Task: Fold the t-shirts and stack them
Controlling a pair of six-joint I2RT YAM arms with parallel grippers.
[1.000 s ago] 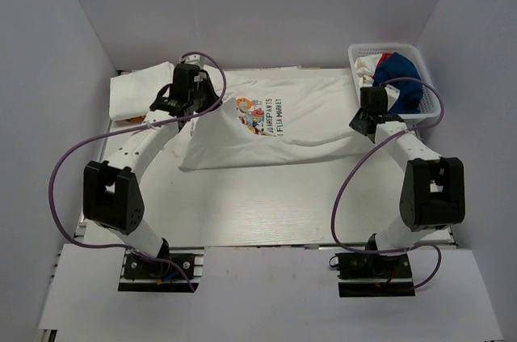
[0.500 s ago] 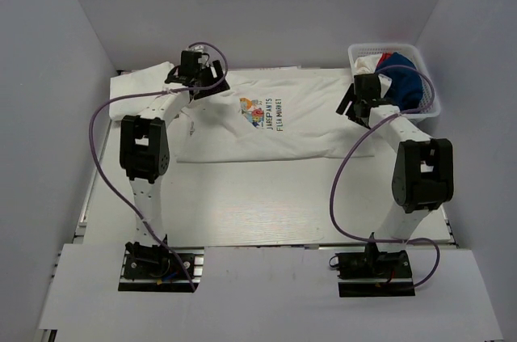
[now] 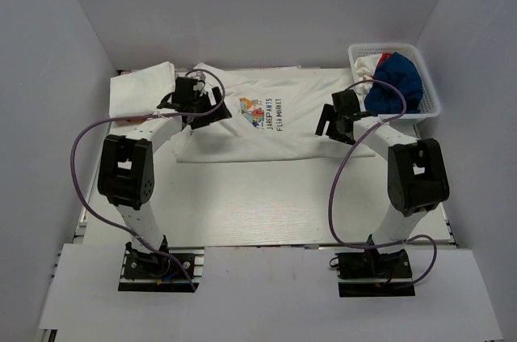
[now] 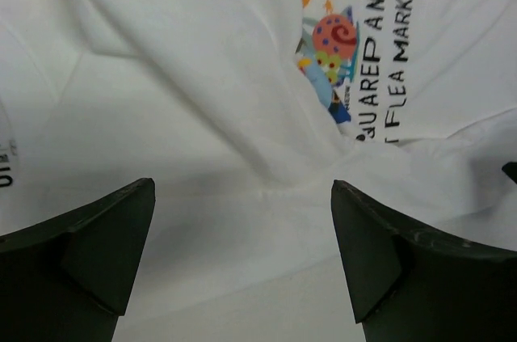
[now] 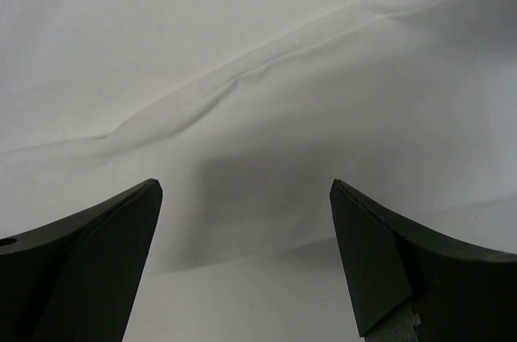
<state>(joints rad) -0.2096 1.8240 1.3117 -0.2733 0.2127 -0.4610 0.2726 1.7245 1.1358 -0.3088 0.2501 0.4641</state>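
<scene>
The printed white t-shirt [image 3: 279, 120] lies spread flat on the far half of the counter [image 3: 258, 204], print side up. Its cartoon print [image 3: 252, 107] and dark lettering sit left of its middle. The left fingers [image 3: 202, 106] hang over the shirt's left part, and the right fingers [image 3: 329, 122] hang over its right part, near the basket. In the left wrist view the left fingers [image 4: 101, 253] stand wide apart with nothing between them, just above rumpled white cloth [image 4: 186, 75]. A raised fold there covers the edge of the print [image 4: 335, 43], beside lettering that ends in "FLEA MARKET". In the right wrist view the right fingers [image 5: 89, 253] are likewise spread wide and hold nothing. Below them is plain white shirt cloth [image 5: 242, 59] crossed by one long soft crease [image 5: 218, 91], and a lighter strip shows past the cloth's near edge. At the far left corner, just beside the printed shirt, rests another white t-shirt [image 3: 141, 91], loosely folded. At the far right corner stands a white lattice basket [image 3: 432, 103] holding a bunched royal blue t-shirt [image 3: 396, 83], with some white cloth [image 3: 367, 63] and a bit of red [image 3: 384, 57] behind it.
</scene>
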